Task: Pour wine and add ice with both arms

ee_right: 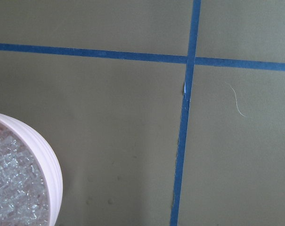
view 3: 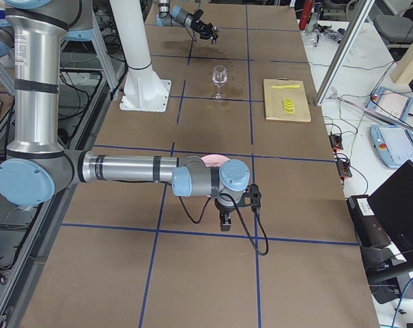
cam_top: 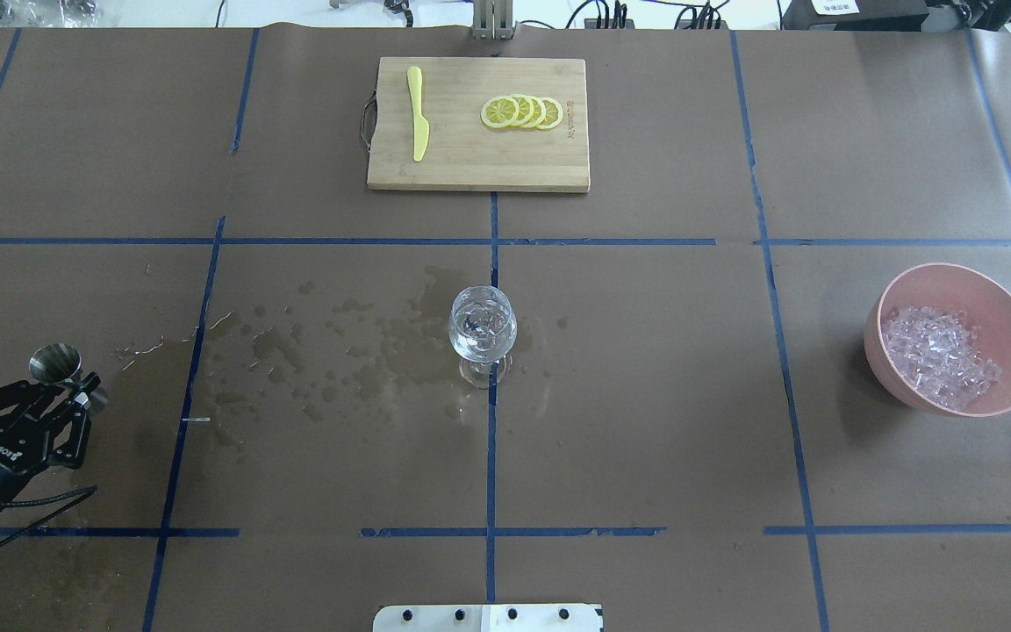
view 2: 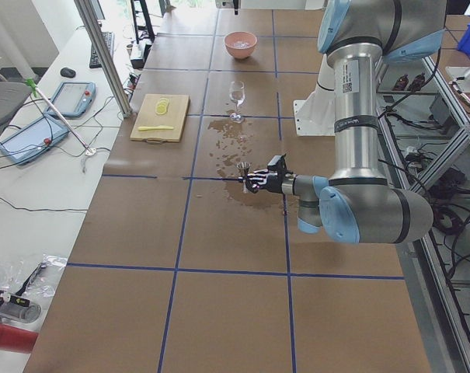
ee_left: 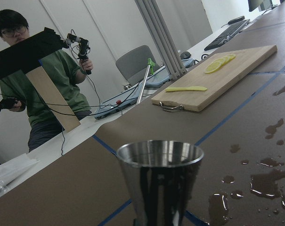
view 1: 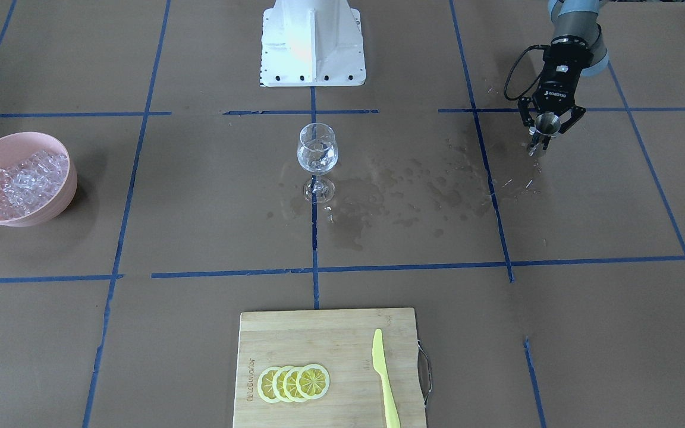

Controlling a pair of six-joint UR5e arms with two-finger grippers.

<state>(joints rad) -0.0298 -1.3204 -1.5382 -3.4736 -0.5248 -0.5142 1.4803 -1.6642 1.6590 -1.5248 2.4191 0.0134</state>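
Observation:
A wine glass (view 1: 317, 151) stands at the table's middle with a little clear wine in it; it also shows in the overhead view (cam_top: 482, 325). A pink bowl (cam_top: 997, 294) at the robot's right holds a heap of ice (cam_top: 940, 355). My left gripper (view 1: 543, 138) is shut on a steel jigger (view 1: 547, 123) (cam_top: 55, 362) and holds it upright, far out to the left of the glass. The jigger's cup fills the lower middle of the left wrist view (ee_left: 160, 181). My right gripper (view 3: 224, 220) hangs just beside the bowl; it is open. The bowl's rim (ee_right: 50, 165) and ice (ee_right: 10, 188) show below it.
Wet spill patches (view 1: 390, 190) spread on the brown paper between the glass and the jigger. A wooden cutting board (view 1: 295, 339) with lemon slices (view 1: 295, 382) and a yellow knife (view 1: 385, 380) lies at the far edge. The white pedestal (view 1: 313, 41) stands on the near side of the glass.

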